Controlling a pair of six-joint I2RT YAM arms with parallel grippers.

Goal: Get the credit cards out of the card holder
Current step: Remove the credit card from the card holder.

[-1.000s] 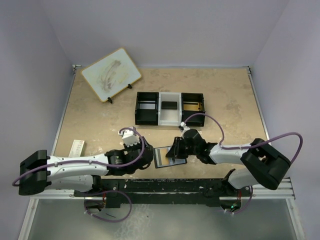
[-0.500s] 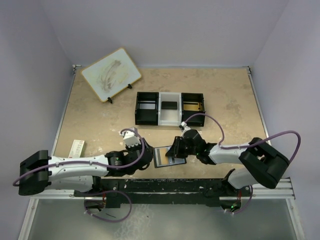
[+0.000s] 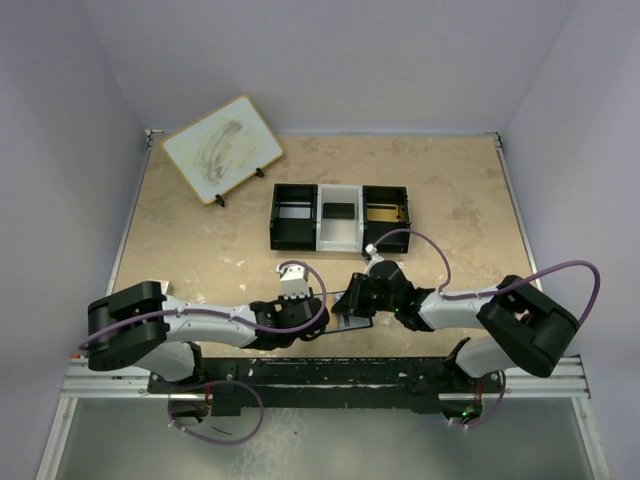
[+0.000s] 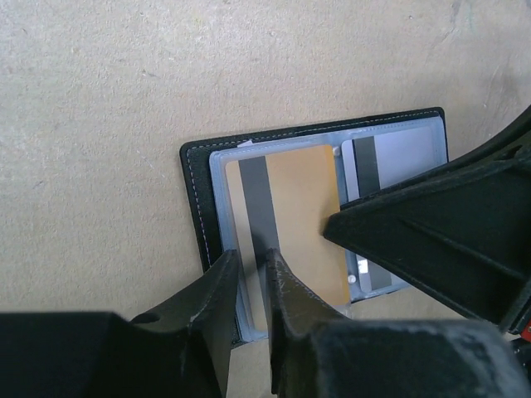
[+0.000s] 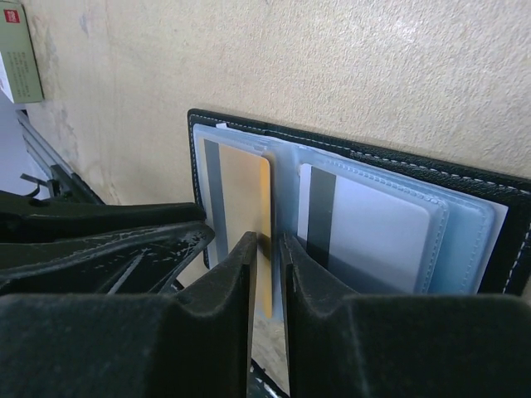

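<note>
- Close to the near edge of the bench (image 3: 200, 240), the card holder (image 4: 195, 199) lies open and flat with its clear sleeves facing up, set between the two end effectors.
- The left end effector (image 4: 253, 259) comes in low from the left. Its fingers are drawn narrow over the near edge of the left-hand sleeve, in line with the dark stripe of the gold card (image 4: 303, 207). I cannot tell whether they pinch anything.
- The right end effector (image 5: 266, 245) reaches in from the other side, with only a slim gap between its fingers. The gold card's long edge runs into that gap, but I cannot tell whether it is gripped.
- The pale card (image 4: 406, 149), also with a dark stripe, sits in the right-hand sleeve.
- Off to the left, a small white-and-red box (image 5: 21, 50) lies on the bench by the left arm.
- Further back, mid-bench, stands a three-compartment tray (image 3: 275, 215) with a dark flat item (image 3: 340, 211) in its white middle section.
- At the far left corner, a pale board (image 3: 222, 148) leans on a small stand.
</note>
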